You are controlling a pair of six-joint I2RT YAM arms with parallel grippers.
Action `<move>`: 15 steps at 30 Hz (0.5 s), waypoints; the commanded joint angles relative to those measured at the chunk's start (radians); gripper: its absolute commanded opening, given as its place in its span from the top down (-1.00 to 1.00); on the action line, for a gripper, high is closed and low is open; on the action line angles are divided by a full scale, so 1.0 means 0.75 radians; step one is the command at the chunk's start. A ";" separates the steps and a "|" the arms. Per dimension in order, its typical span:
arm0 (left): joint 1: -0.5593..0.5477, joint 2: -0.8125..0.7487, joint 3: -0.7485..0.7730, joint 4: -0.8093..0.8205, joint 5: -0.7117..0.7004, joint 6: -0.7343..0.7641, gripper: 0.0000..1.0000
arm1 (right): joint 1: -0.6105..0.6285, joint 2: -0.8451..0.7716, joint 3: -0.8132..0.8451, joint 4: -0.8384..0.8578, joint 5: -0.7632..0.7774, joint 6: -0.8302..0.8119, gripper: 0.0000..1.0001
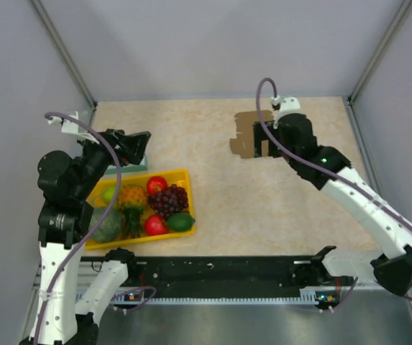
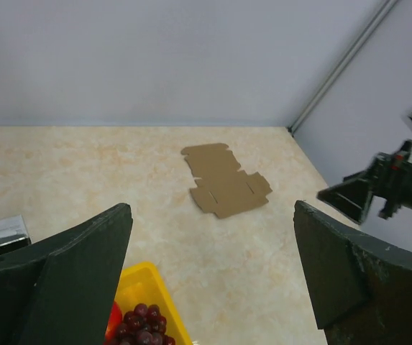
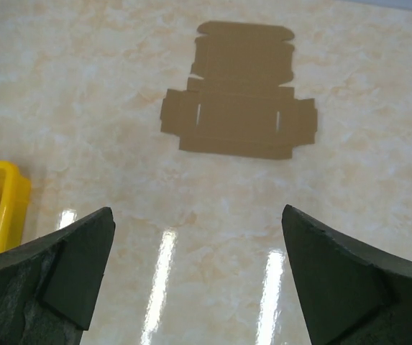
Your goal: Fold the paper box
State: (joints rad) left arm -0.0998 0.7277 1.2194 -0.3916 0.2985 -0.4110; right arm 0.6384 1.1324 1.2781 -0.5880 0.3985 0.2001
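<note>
Right hand [image 3: 197, 215] splayed, facing paper box [image 3: 238, 108]

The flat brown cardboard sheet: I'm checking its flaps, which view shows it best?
Right wrist: the flat brown cardboard sheet lies whole, large, slots visible. Left wrist shows it whole but smaller. From the top, the right arm hides part of it.

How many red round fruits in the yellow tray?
2. One red fruit at the yellow tray's far side, left of the grapes; second red fruit at its near side, beside the green fruit. Left arm overlaps the tray's left end; more may be hidden.
</note>
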 commanded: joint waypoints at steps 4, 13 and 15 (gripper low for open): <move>-0.053 0.118 -0.029 0.028 0.136 0.096 -0.96 | -0.332 0.316 0.018 0.364 -0.566 0.201 -0.98; -0.296 0.263 -0.061 0.068 0.213 0.061 -0.96 | -0.843 0.776 0.049 0.542 -1.189 0.488 -0.98; -0.321 0.273 -0.084 0.113 0.246 0.043 -0.96 | -0.886 0.848 0.120 0.516 -1.239 0.486 -0.98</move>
State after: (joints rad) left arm -0.3065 0.9295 1.1797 -0.3965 0.4088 -0.3626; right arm 0.0372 1.6920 1.2831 -0.2729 -0.2932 0.4866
